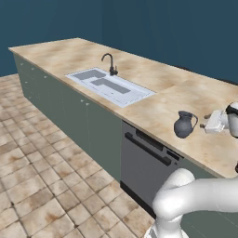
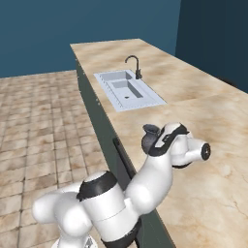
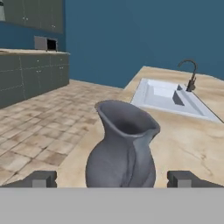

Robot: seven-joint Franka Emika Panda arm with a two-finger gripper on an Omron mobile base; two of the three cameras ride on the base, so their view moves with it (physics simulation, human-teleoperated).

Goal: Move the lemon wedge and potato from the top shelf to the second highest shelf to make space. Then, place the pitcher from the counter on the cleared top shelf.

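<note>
Dark blue-grey, the pitcher stands upright on the beige counter, near the front edge, well apart from the sink and its faucet. You have the gripper level with it and aimed straight at its belly. In the hand view the vessel sits dead centre between the two dark fingertips, which stand spread wide, one either side of the body, nothing between them touching as far as the picture shows. So: released, jaws at full spread, holding nothing.

The relation your next move turns on: the pitcher lies directly ahead of the hand along its approach line, long axis vertical, hence square to the line between the fingers. From the left base view the gripper is just beside the pitcher, on the side away from the sink, with a small gap of counter between them. In the right base view the arm's wrist covers most of the pitcher; only the flared rim, the neck and part of the belly show.

Judgement: you are in the reach-to-grasp step for the pitcher. A short advance forward should bring the belly between the fingers; the belly looks close to the full spread, so keep it centred. The handle faces the hand.
</note>
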